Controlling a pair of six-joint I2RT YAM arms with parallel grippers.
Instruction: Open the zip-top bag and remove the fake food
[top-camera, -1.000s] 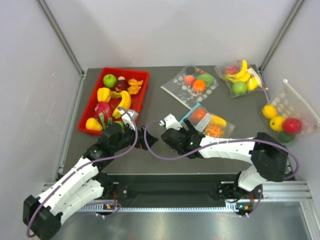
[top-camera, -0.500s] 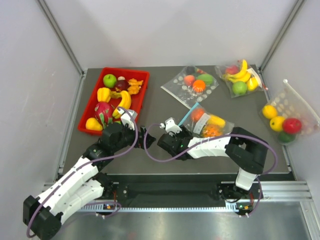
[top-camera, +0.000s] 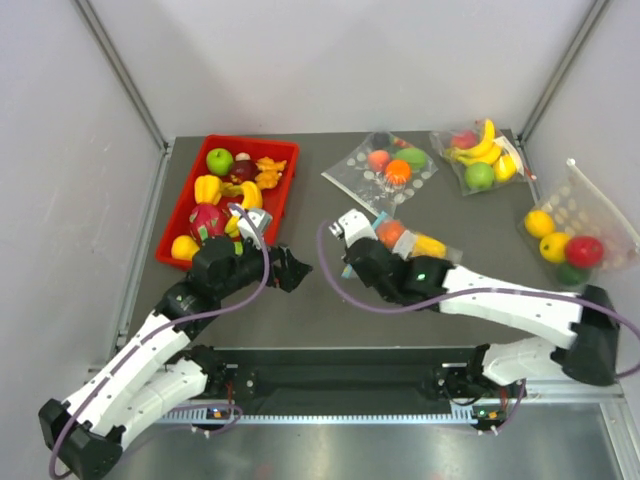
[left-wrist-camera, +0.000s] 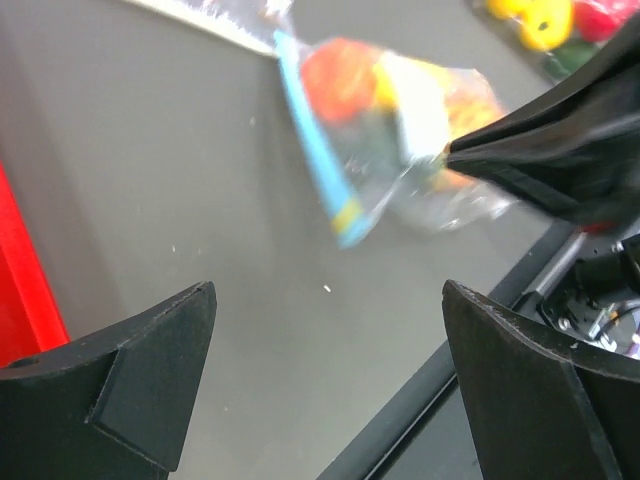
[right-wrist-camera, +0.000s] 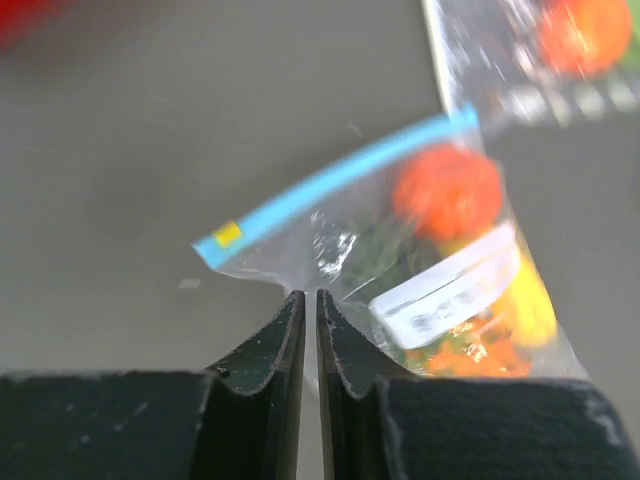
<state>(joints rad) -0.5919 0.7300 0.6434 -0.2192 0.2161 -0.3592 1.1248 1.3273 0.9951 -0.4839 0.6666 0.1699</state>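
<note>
My right tool (right-wrist-camera: 308, 297) pinches the zip-top bag (right-wrist-camera: 340, 250) just under its blue strip (right-wrist-camera: 340, 175), mid-way across the table (top-camera: 310, 205) toward the right edge, anchoring one lip, I judge. My left tool (left-wrist-camera: 326, 290) hangs spread wide facing that strip, placed to take the other lip. The fake food (right-wrist-camera: 447, 190) sits inside.

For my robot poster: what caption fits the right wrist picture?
The right hand pinches the zip-top bag, fake food inside.

Seen from above, the right arm covers the near side of the zip-top bag (top-camera: 428, 244), so where the right pincer (right-wrist-camera: 309, 297) meets it is hidden there. Its wrist view is blurred: the fake food (right-wrist-camera: 447, 190) smears, the white label (right-wrist-camera: 440, 285) is unreadable, and the dotted bag (right-wrist-camera: 530, 70) is cut by the top edge.
</note>
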